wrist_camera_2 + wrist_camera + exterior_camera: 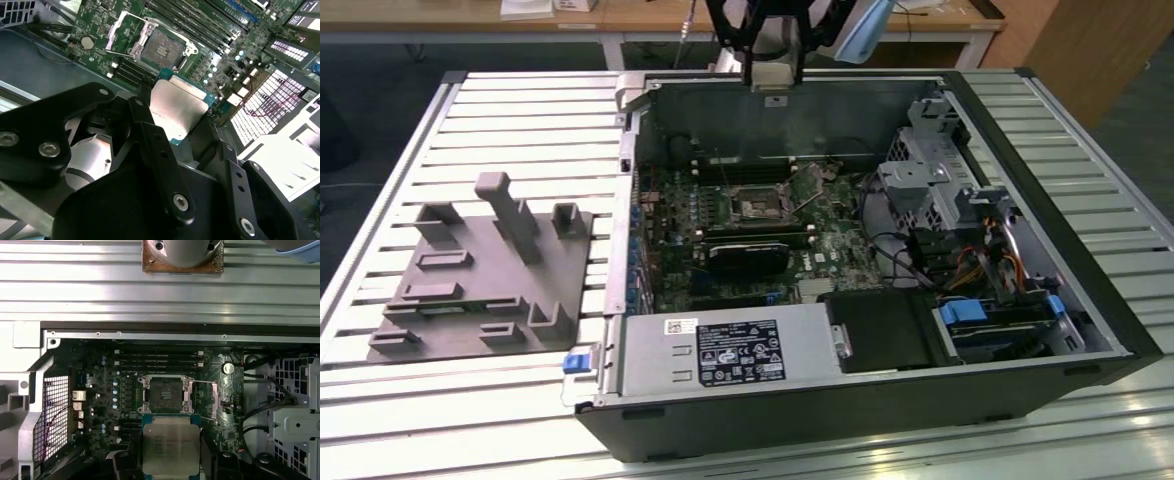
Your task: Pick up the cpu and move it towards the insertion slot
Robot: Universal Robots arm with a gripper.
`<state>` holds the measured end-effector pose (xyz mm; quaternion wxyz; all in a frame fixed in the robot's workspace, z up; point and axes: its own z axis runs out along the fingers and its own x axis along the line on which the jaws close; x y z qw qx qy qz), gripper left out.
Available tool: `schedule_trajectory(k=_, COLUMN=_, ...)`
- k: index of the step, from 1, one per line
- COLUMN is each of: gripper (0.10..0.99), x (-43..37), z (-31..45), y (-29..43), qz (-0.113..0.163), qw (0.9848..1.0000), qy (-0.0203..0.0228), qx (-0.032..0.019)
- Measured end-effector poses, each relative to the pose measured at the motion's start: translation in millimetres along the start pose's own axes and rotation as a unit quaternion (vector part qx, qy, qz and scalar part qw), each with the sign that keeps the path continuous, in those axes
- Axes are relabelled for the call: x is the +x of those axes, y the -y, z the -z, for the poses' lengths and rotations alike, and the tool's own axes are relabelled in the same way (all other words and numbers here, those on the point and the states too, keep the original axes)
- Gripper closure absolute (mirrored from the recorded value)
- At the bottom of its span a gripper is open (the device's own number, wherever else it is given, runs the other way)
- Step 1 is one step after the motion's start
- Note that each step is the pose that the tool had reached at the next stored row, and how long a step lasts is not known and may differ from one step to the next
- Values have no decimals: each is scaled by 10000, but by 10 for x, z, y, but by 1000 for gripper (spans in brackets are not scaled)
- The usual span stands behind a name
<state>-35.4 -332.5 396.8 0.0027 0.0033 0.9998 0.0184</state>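
You have open air between the held cpu [171, 444] and the insertion slot [165, 395] just ahead of your gripper [171, 465]; its raised metal frame [216, 399] flanks one side, memory sticks [159, 359] lie beyond, cables [260, 405] further aside

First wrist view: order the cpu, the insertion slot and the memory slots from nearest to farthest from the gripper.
1. cpu, held in the gripper.
2. insertion slot, just beyond the cpu's far edge on the board.
3. memory slots, beyond the socket, toward the case wall.
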Motion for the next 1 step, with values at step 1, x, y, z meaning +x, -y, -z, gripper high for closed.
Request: schedule_trajectory(k=1, gripper=541, x=0, z=0, y=0, qz=0, qw=10000, qy=0, qx=0)
